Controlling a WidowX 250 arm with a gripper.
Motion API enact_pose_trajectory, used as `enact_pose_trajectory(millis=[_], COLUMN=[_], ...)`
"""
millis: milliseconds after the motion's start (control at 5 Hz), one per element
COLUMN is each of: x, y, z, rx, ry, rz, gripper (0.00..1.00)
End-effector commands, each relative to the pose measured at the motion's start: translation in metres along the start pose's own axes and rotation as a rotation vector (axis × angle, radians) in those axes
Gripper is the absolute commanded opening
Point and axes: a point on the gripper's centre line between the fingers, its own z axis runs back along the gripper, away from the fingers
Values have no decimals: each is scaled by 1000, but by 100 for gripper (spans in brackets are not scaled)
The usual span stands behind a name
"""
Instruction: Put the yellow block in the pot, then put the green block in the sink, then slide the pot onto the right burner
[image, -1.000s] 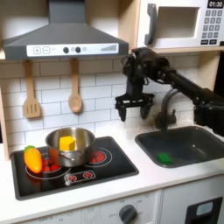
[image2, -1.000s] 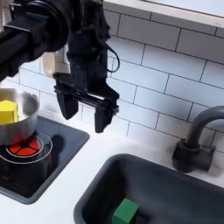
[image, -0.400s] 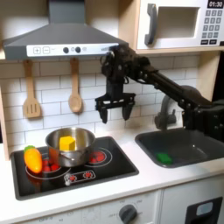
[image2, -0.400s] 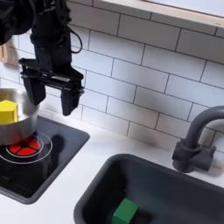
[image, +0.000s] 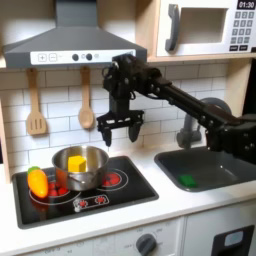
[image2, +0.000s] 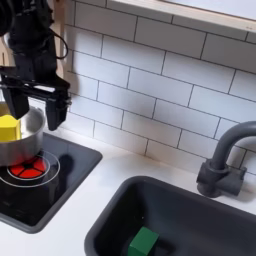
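The shiny steel pot (image: 80, 166) stands between the hob's two burners in the first exterior view, and the yellow block (image: 76, 162) lies inside it. In the second exterior view, pot (image2: 17, 147) and yellow block (image2: 9, 128) sit at the left edge. The green block (image: 188, 181) rests on the floor of the dark grey sink (image: 222, 152); the second exterior view has it (image2: 143, 243) at the bottom, in the sink (image2: 215, 207). My gripper (image: 119, 131) hangs open and empty above the hob, just right of the pot. In the second exterior view, the gripper (image2: 34, 104) hovers over the pot's right rim.
An orange-yellow oval toy with a green end (image: 37, 181) lies left of the pot on the black hob (image: 130, 194). The right burner (image: 111, 179) is bare. A dark faucet (image2: 225, 160) stands behind the sink. Two wooden utensils (image: 86, 105) hang on the tiled wall.
The arm has swung left from above the counter near the sink to above the hob beside the pot. The gripper stayed open. Pot and blocks did not move.
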Motion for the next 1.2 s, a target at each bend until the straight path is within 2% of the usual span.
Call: enact_pose_trajectory(millis=[0,200,400,800,1000], x=[-3,0,4,18,19], y=[8,9,13,18,22], z=[-8,-7,-20,-30,-33], rx=[11,19,14,21,27], ry=[14,9,45,59,69], rz=[18,28,48,59,69], gripper=[100,100,100,100,100])
